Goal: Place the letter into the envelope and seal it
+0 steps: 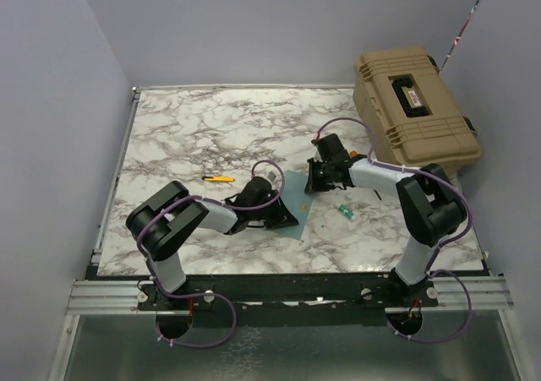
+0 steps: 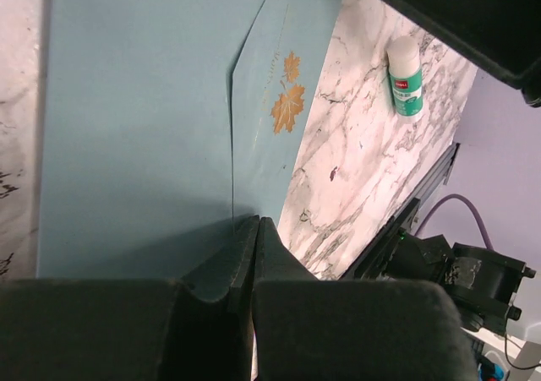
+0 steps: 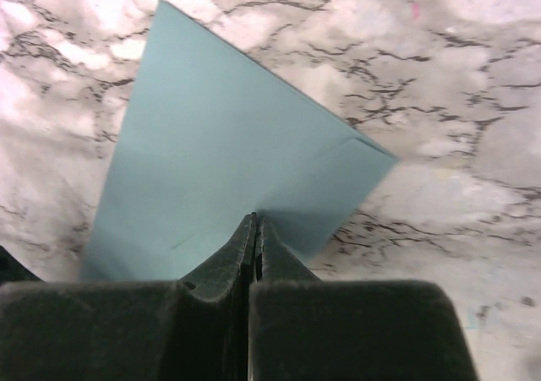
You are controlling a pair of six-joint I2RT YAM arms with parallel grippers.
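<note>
The teal-blue envelope (image 1: pixel 296 197) lies flat on the marble table between my two grippers. The left wrist view shows it (image 2: pixel 135 127) with a gold leaf print (image 2: pixel 287 106) and a straight paper edge running to my fingertips. My left gripper (image 1: pixel 289 219) (image 2: pixel 256 222) is shut, its tips resting on the envelope's near edge. My right gripper (image 1: pixel 311 187) (image 3: pixel 255 219) is shut, its tips set on the envelope's tapered end (image 3: pixel 228 153). No paper shows between either pair of fingers. The cream letter is not visible in any view.
A tan toolbox (image 1: pixel 414 115) stands at the back right. A small white and green glue stick (image 1: pixel 344 210) (image 2: pixel 405 78) lies just right of the envelope. A small yellow item (image 1: pixel 218 179) lies left of it. Purple walls enclose the table.
</note>
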